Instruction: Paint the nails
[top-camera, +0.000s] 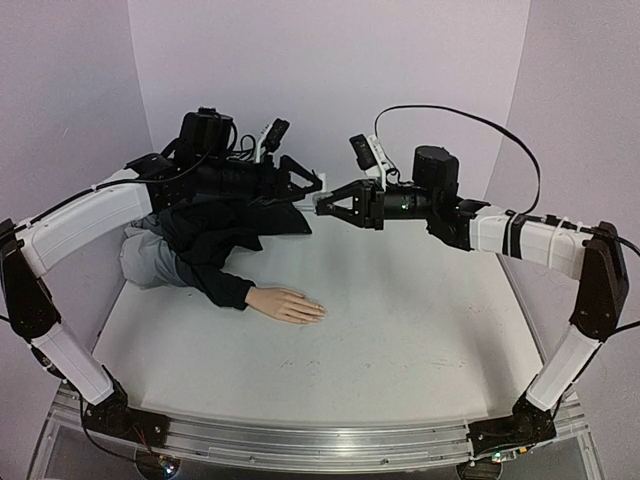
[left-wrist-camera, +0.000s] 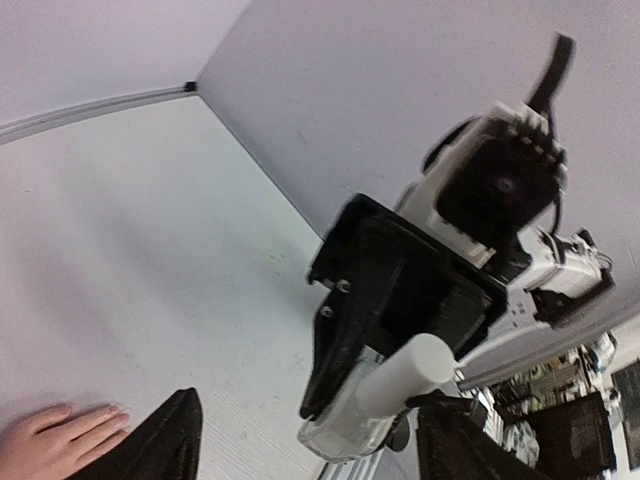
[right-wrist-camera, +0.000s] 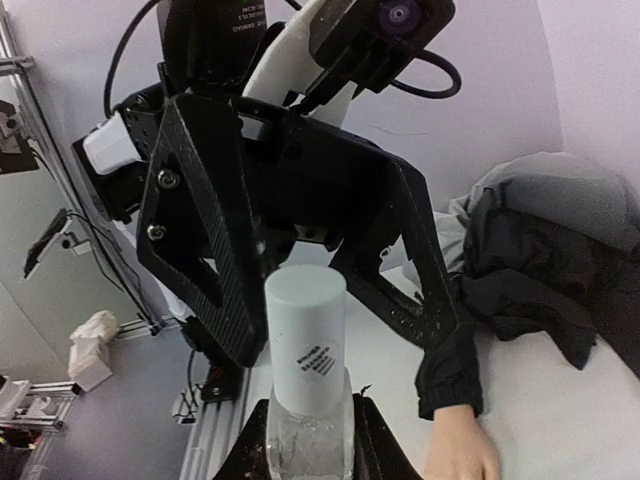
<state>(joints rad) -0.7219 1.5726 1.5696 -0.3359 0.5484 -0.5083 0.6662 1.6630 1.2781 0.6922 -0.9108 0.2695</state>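
Note:
The pale peach mannequin hand (top-camera: 289, 304) lies flat on the white table, coming out of a dark sleeve (top-camera: 222, 286). Its nails are too small to make out. The hand also shows in the left wrist view (left-wrist-camera: 50, 440) and the right wrist view (right-wrist-camera: 462, 452). My right gripper (top-camera: 327, 203) is shut on a small clear bottle (right-wrist-camera: 305, 445) with a white cap (right-wrist-camera: 305, 330), held in the air over the back of the table. My left gripper (top-camera: 312, 187) is open, its fingers (right-wrist-camera: 212, 262) on either side of the cap (left-wrist-camera: 412, 372) without closing on it.
A dark jacket (top-camera: 215, 232) and grey cloth (top-camera: 150, 262) are heaped at the back left, under the left arm. Purple walls close in the back and sides. A metal rail (top-camera: 300, 438) runs along the table's near edge.

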